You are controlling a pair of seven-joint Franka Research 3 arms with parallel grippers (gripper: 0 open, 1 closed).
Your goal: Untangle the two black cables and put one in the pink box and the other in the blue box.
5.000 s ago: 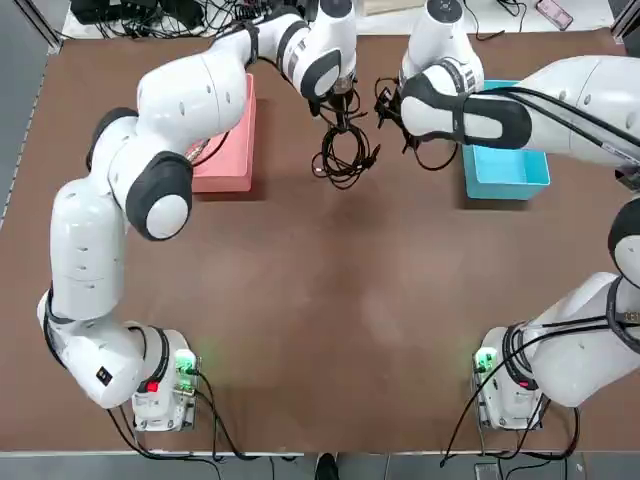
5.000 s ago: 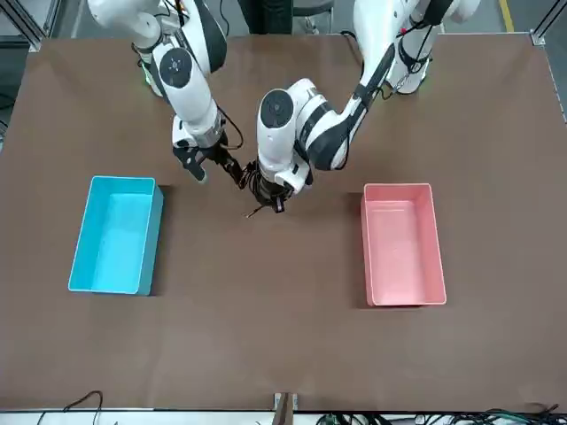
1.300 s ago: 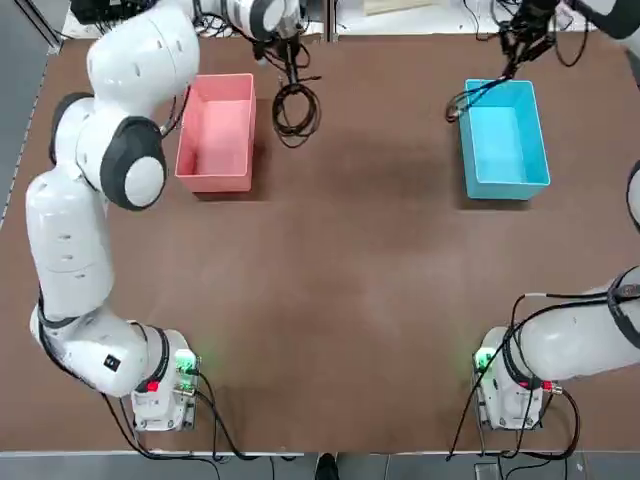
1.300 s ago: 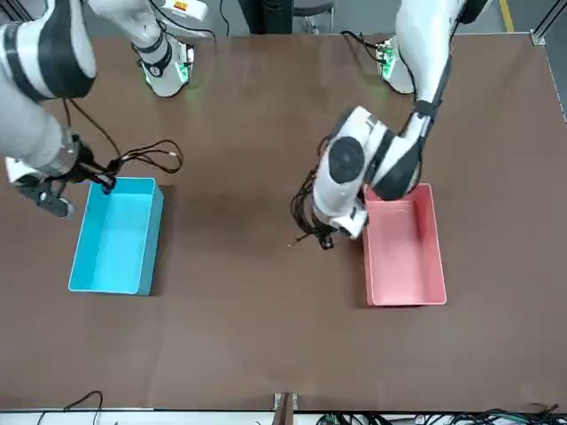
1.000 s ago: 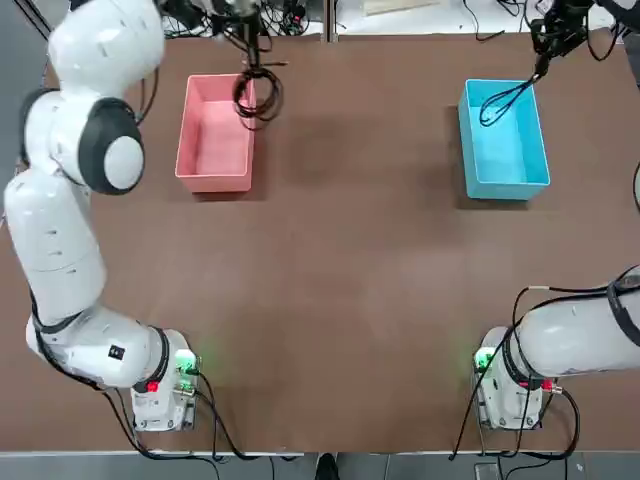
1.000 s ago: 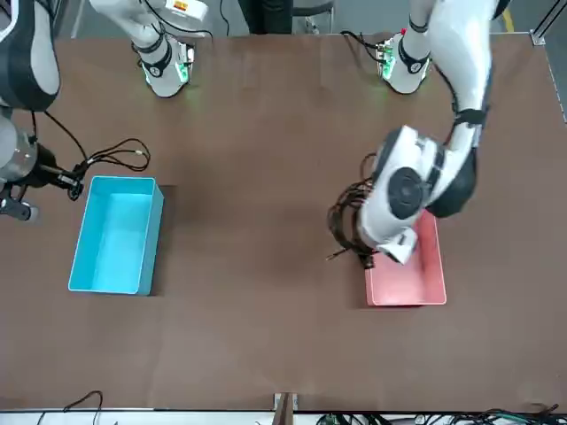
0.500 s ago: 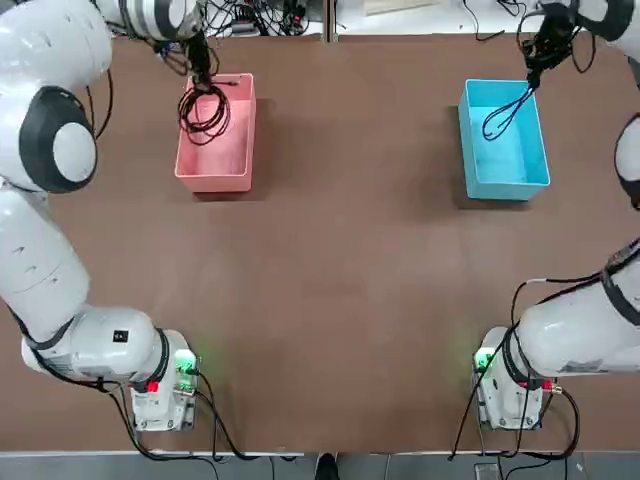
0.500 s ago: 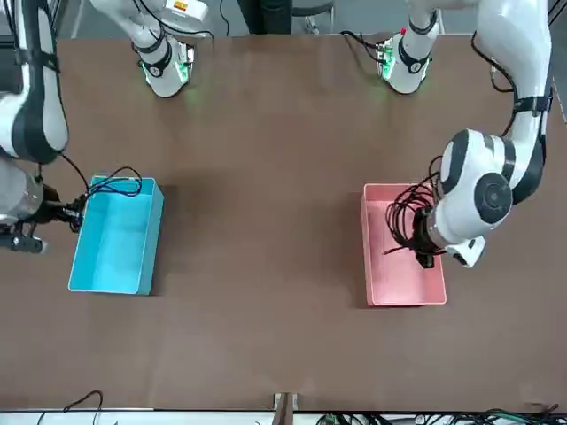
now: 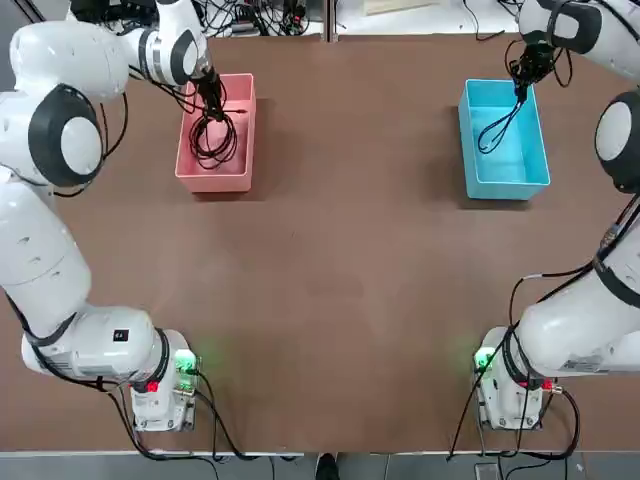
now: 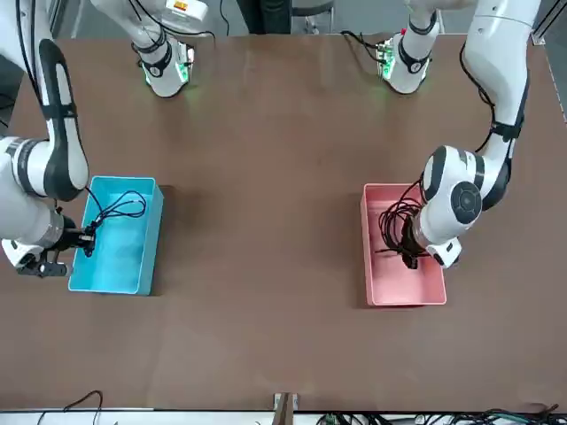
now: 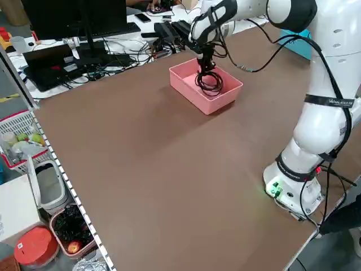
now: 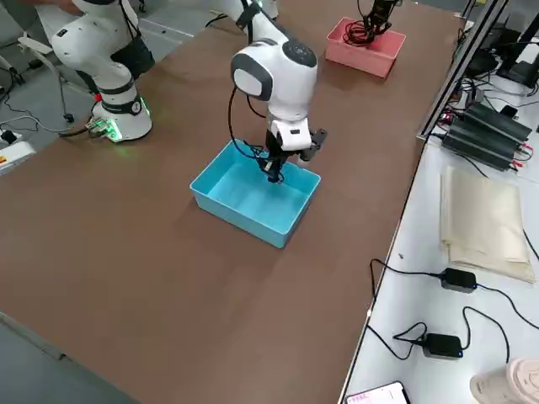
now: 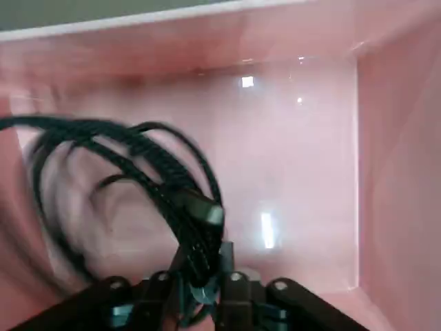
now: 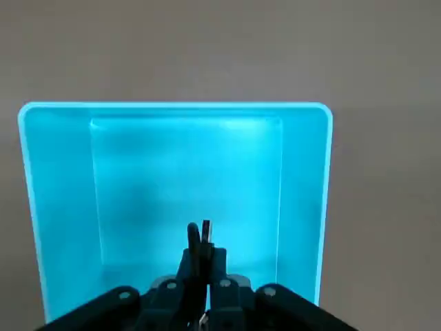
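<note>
The thing that matters here is straight down: each cable hangs beneath the end effector that has it, with its own box under that. Over the pink box [image 9: 214, 184], the left end effector [image 13: 203, 265] has its fingers closed about the neck of the many-looped cable [image 13: 165, 165], whose coil droops below; I can't tell whether it touches the floor of the box. Over the blue box [image 9: 505, 188], the right end effector [image 14: 205, 252] is pinched together on the shorter cable [image 9: 482, 142], whose narrow loop slants down, back toward the robot and a little leftward. Both boxes run longways away from the robot, and each arm is plainly the nearer one to its box. The cables look well apart, so I'd guess only letting go remains, the left needing a clean drop lest a loop snag on a finger or the rim.
</note>
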